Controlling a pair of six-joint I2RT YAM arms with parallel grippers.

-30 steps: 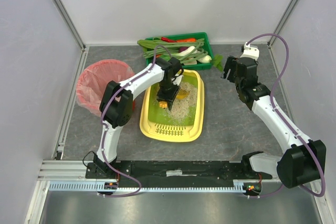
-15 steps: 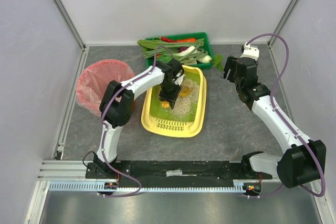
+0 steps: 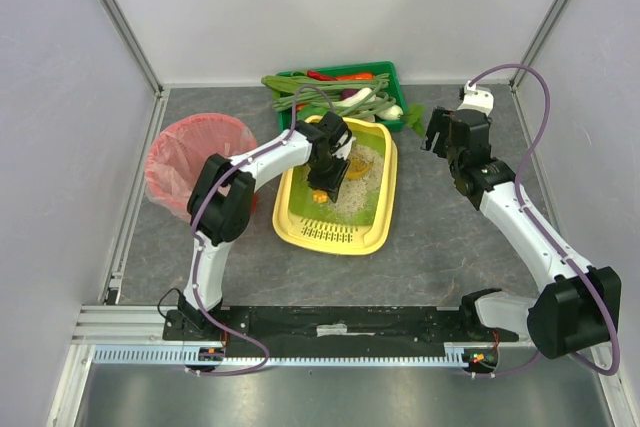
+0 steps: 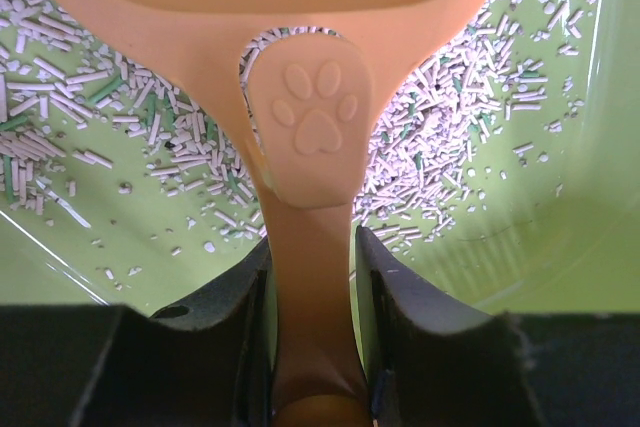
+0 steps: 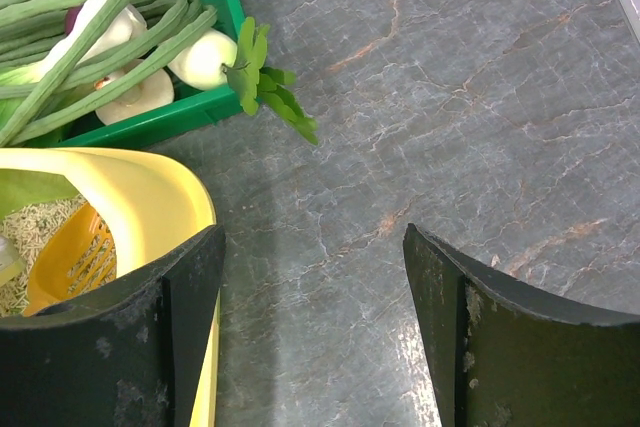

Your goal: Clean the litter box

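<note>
The litter box (image 3: pixel 372 232), yellow outside and lime-green inside, lies mid-table with pale litter (image 3: pixel 355 199) toward its right side. My left gripper (image 3: pixel 331 177) is inside it, shut on the handle of an orange slotted scoop (image 3: pixel 356 161). In the left wrist view the jaws (image 4: pixel 312 247) clamp the scoop handle (image 4: pixel 312 127), which bears a paw print, over the green floor (image 4: pixel 560 197) and scattered litter (image 4: pixel 450 157). My right gripper (image 3: pixel 432 133) is open and empty over bare table right of the box. In its wrist view (image 5: pixel 315 247) the box rim (image 5: pixel 150 197) and scoop head (image 5: pixel 75 257) show at left.
A dark green crate of vegetables (image 3: pixel 388 75) stands just behind the litter box, also seen in the right wrist view (image 5: pixel 150 127), with a leafy sprig (image 5: pixel 265 87) beside it. A red bin with a pink bag (image 3: pixel 195 157) stands at the left. Walls enclose the table.
The left gripper has pushed away and to the right with the scoop. The litter box has slid and turned toward the back right, closer to the crate. The right arm has not moved.
</note>
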